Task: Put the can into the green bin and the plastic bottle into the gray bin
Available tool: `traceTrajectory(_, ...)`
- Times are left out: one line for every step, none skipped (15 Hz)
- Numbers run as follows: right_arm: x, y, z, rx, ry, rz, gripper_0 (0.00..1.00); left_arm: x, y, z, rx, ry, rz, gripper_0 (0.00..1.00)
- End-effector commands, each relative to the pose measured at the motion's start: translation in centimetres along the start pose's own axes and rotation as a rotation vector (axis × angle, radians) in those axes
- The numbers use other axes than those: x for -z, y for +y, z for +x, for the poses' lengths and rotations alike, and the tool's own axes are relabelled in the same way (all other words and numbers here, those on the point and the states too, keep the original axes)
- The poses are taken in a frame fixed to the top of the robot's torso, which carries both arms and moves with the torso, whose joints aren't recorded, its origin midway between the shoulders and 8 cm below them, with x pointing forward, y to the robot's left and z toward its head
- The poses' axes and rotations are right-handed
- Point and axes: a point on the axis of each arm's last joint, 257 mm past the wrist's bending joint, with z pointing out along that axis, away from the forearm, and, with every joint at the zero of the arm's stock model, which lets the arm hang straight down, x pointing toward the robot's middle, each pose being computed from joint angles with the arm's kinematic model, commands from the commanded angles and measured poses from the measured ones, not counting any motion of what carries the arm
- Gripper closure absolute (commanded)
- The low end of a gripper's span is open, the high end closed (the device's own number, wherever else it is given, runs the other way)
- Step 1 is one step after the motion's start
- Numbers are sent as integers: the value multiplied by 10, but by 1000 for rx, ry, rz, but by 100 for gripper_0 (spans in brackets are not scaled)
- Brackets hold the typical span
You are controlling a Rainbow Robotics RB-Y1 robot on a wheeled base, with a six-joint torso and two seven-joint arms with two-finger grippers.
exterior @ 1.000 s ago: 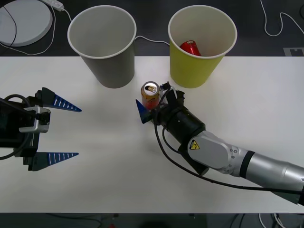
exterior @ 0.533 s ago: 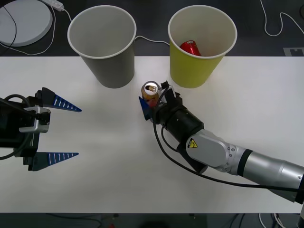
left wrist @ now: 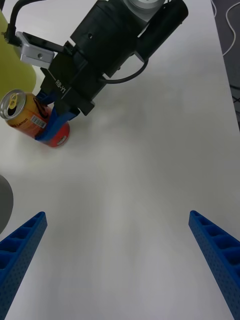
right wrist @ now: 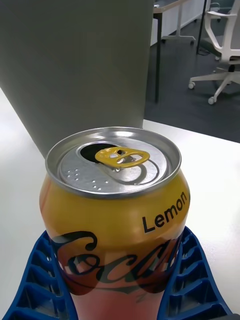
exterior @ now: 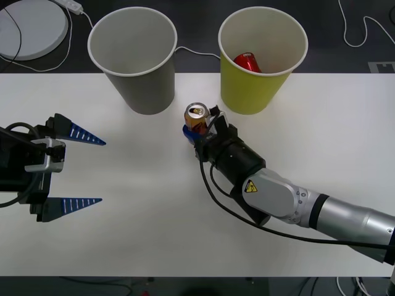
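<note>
Closing in over the past second, the right gripper [exterior: 196, 131] has slid its blue fingers [right wrist: 192, 280] from beside the can [exterior: 196, 119] to either side of its lower body, where they now press against the red wall. Standing upright on the white surface [exterior: 142, 234], the can sits just in front of the gap between the gray bin [exterior: 133, 58] and the yellow-green bin [exterior: 262, 58], which already holds a plain red can [exterior: 248, 62]. Its tab is popped, so it is probably empty: light, thin-walled, easily dented and glossy enough to slip, best held low and gently around the body. Near the left edge, the left gripper [exterior: 73, 169] waits with fingers spread wide, unchanged.
</note>
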Motion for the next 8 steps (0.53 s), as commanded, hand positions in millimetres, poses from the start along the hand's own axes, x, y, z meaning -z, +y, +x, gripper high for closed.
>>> traceTrajectory(5, 1, -2, 11, 6, -24, 100, 0, 0, 0, 0, 0, 0, 0)
traceTrajectory(9, 2, -3, 12, 10, -42, 100, 0, 0, 0, 0, 0, 0, 0)
traceTrajectory(18, 4, -6, 2, 16, -73, 100, 0, 0, 0, 0, 0, 0, 0)
traceTrajectory(28, 4, -7, -4, 27, -101, 100, 0, 0, 0, 0, 0, 0, 0)
traceTrajectory(38, 6, -12, 1, 31, -130, 100, 0, 0, 0, 0, 0, 0, 0)
traceTrajectory(46, 5, -13, 11, 38, -151, 100, 0, 0, 0, 0, 0, 0, 0)
traceTrajectory(57, 5, -17, 22, 49, -185, 100, 0, 0, 0, 0, 0, 0, 0)
traceTrajectory(67, 2, -20, 33, 59, -207, 100, 0, 0, 0, 0, 0, 0, 0)
